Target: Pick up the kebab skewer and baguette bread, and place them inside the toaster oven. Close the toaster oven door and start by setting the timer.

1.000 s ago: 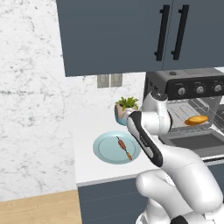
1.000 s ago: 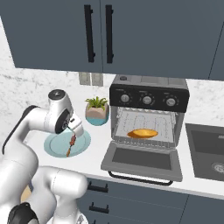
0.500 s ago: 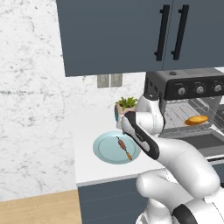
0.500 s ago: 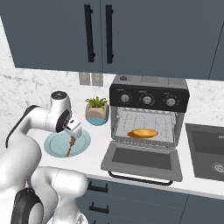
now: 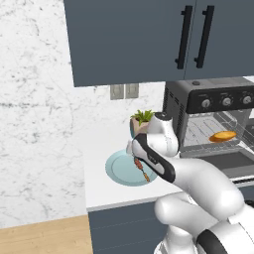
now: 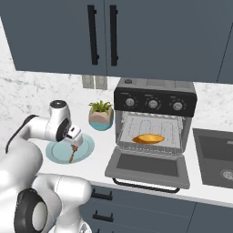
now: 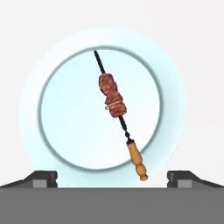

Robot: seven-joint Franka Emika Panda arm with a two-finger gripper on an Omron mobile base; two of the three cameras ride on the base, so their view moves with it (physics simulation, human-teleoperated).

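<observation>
One kebab skewer lies on one plate under the wide-open gripper; one baguette bread inside the toaster oven

Dark slate-blue wall cabinets with long black vertical handles fill the top of both base views. Below them runs a white marble backsplash with grey veining, carrying a pale double wall outlet near the frame's middle. A white tabletop sits over dark blue base cabinets. Light wooden floor shows at lower left, and a dark sink is sunk in at right.
</observation>
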